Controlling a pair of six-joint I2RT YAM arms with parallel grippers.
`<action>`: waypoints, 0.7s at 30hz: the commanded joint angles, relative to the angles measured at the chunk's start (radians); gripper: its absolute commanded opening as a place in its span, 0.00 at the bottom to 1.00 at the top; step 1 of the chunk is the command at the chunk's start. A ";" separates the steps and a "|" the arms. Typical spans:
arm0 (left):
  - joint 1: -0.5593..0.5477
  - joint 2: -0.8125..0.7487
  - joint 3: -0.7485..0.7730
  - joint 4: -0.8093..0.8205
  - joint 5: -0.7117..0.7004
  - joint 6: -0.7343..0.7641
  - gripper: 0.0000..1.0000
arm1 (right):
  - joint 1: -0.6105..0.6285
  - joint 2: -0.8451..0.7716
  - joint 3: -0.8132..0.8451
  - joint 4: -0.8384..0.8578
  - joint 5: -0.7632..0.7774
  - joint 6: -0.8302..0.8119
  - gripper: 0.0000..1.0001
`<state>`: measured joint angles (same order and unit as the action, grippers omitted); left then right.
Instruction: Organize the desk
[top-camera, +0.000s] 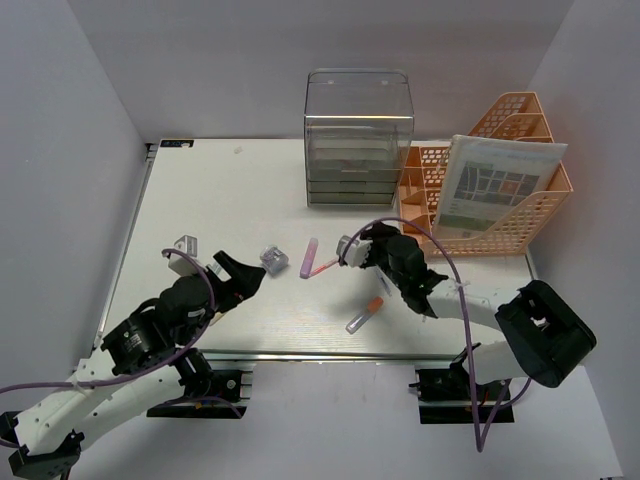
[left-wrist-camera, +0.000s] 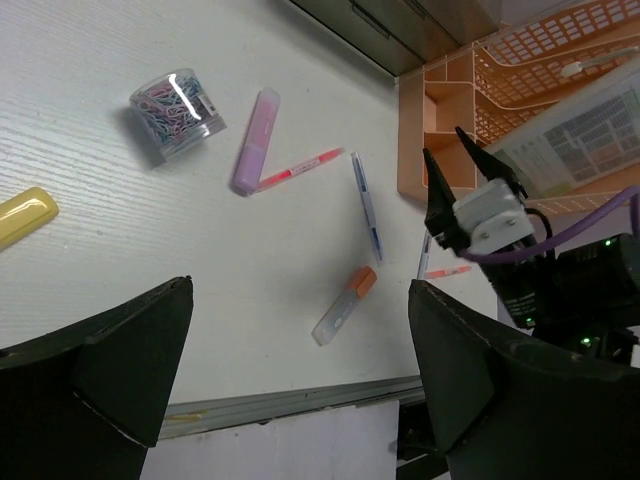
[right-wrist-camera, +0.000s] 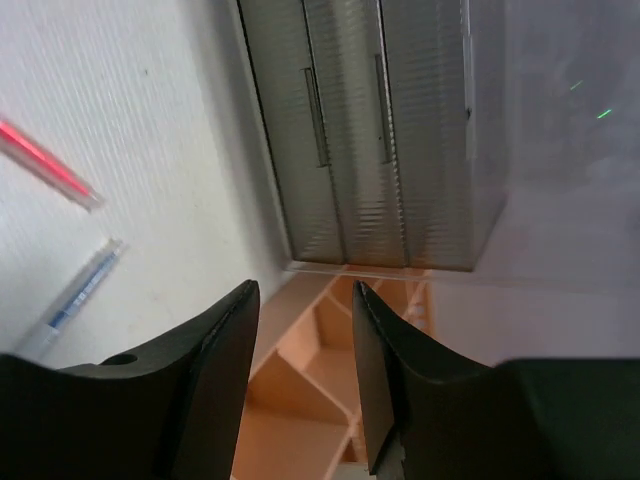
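Desk: the desk (top-camera: 200, 190) lies flat under both arms, with loose things scattered over its near half and storage at its far right.
Desk handling: we judge it stiff, heavy and fixed, not something to grip; we would take hold of the light, smooth items on it instead.
Left gripper: the left gripper (left-wrist-camera: 300, 288) hangs over bare desk with its jaws spread wide and nothing between them.
Yellow piece: one yellow piece (left-wrist-camera: 20, 215), at the far left.
Paper clip box: one paper clip box (top-camera: 273, 259), clear and hard, probably slippery; we would grasp it across its sides.
Highlighter: one purple highlighter (top-camera: 309, 256), touching the red pen.
Pens: one red pen (top-camera: 322, 267), one blue pen (left-wrist-camera: 366, 205), and what may be a third, half hidden under the right arm; all thin and liable to roll, so we would pinch mid-barrel.
Orange-capped tube: one orange-capped tube (top-camera: 365, 316), near the front rail.
Right gripper: the right gripper (right-wrist-camera: 305, 295) has its jaws partly apart with nothing between them.
Drawer box: one clear drawer box (top-camera: 358, 135).
Rack: one orange rack (top-camera: 430, 195), holding one booklet (top-camera: 500, 185).
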<state>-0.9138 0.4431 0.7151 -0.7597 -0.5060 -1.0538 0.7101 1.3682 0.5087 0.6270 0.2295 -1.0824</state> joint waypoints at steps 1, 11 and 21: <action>-0.007 0.005 -0.009 0.022 0.009 0.020 0.98 | 0.019 -0.005 -0.065 0.313 0.051 -0.321 0.48; -0.007 -0.050 -0.043 0.013 -0.003 0.037 0.98 | 0.017 0.399 -0.067 1.007 0.045 -0.743 0.42; -0.007 -0.124 -0.065 -0.018 -0.025 0.046 0.98 | 0.020 0.469 0.148 1.025 0.113 -0.652 0.42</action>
<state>-0.9138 0.3351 0.6647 -0.7589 -0.5121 -1.0229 0.7288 1.8153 0.6121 1.2552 0.3153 -1.7561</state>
